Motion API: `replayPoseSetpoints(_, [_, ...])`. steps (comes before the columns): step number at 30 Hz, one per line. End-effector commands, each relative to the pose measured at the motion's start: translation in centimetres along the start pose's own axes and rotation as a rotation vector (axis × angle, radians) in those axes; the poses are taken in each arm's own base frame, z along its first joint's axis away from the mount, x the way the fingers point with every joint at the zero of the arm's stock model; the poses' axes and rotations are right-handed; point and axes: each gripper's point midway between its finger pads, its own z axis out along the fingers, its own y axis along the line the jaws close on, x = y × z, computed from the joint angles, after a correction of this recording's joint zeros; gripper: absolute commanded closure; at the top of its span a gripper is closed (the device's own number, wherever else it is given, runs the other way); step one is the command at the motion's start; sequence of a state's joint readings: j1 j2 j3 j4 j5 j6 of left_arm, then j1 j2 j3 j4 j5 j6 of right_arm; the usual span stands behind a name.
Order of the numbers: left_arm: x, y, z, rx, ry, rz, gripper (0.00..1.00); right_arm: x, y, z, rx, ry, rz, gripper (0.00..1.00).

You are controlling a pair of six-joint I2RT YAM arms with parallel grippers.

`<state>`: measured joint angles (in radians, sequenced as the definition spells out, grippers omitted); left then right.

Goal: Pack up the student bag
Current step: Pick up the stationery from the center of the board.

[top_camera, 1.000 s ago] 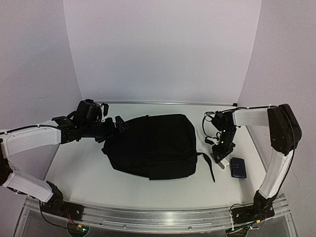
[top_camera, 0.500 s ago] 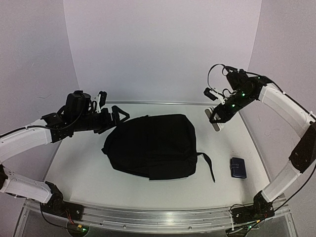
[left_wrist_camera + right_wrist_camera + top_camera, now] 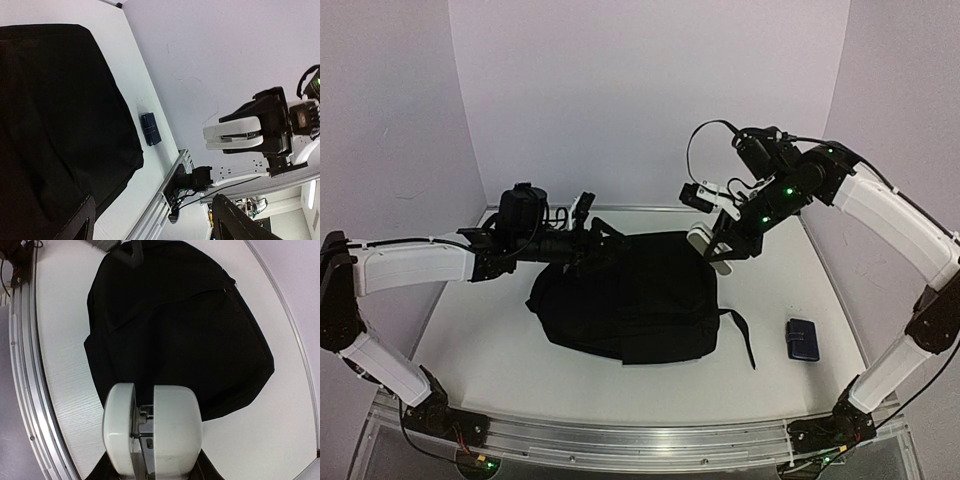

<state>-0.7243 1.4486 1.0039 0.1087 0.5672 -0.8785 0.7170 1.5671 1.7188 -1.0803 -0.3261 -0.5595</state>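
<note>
left gripper (image 3: 603,247) jaws spread, low over student bag (image 3: 640,300) rear-left edge, right gripper (image 3: 728,240) raised above bag's rear, clamping white object (image 3: 710,255)

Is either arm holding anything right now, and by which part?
The right gripper holds an unidentifiable white two-piece object, clamped across its sides at one end. The left gripper is open and empty.
</note>
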Motion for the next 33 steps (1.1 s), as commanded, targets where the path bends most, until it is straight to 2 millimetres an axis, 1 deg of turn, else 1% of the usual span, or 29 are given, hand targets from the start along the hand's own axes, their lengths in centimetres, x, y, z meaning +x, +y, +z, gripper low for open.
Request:
replayPoseSetpoints(1, [0.0,-3.4,0.6,0.160,-0.041,0.076,0.20,-3.7,-0.5,-0.8,-0.040,-0.126,0.139,0.78])
replayPoseSetpoints(2, [-0.2,-3.4,0.5,0.160,-0.067,0.086,0.20,-4.7,-1.0,-1.1,-0.029,-0.160,0.201,0.78])
replayPoseSetpoints(3, [-0.7,-3.2,0.3,0.143,-0.102,0.094,0.19,-5.9,-2.0,-1.4,0.005,-0.204,0.260,0.78])
replayPoseSetpoints(5, [-1.5,-2.8,0.0,0.081,-0.174,0.133,0.18,-7.6,-4.5,-2.1,0.087,-0.274,0.414,0.82])
replayPoseSetpoints(7, [-2.4,-2.7,-0.3,0.012,-0.245,0.176,0.18,-8.3,-6.3,-2.4,0.147,-0.313,0.557,0.82])
replayPoseSetpoints(10, [-3.4,-2.2,0.1,-0.068,-0.310,0.208,0.18,-8.5,-7.8,-1.4,0.168,-0.333,0.722,0.80])
replayPoseSetpoints(13, [-3.6,-2.0,1.7,-0.109,-0.327,0.253,0.18,-8.8,-8.6,-0.4,0.142,-0.354,0.895,0.81])
replayPoseSetpoints(14, [-3.6,-2.3,2.2,-0.106,-0.329,0.272,0.18,-8.8,-8.8,-0.1,0.137,-0.357,0.953,0.81])
replayPoseSetpoints(15, [-3.7,-3.0,2.7,-0.096,-0.335,0.298,0.18,-8.7,-9.1,0.3,0.136,-0.354,0.997,0.82])
replayPoseSetpoints(19, [-3.6,-5.4,4.3,-0.045,-0.352,0.384,0.18,-8.8,-9.0,1.2,0.095,-0.351,1.135,0.83])
replayPoseSetpoints(23, [-3.3,-7.1,5.5,0.002,-0.329,0.428,0.20,-8.5,-9.1,1.2,0.098,-0.352,1.176,0.81])
replayPoseSetpoints(27, [-3.2,-7.1,6.7,-0.005,-0.304,0.425,0.25,-8.4,-8.3,1.6,0.053,-0.344,1.213,0.80])
replayPoseSetpoints(30, [-3.4,-7.0,7.1,-0.005,-0.307,0.419,0.30,-8.2,-8.0,2.0,0.030,-0.339,1.227,0.80])
replayPoseSetpoints(32, [-3.6,-7.3,7.2,0.007,-0.317,0.421,0.33,-8.3,-7.7,2.2,0.012,-0.338,1.233,0.80])
replayPoseSetpoints(33, [-3.7,-7.4,7.4,0.009,-0.317,0.423,0.36,-8.4,-7.5,2.3,-0.005,-0.336,1.235,0.79])
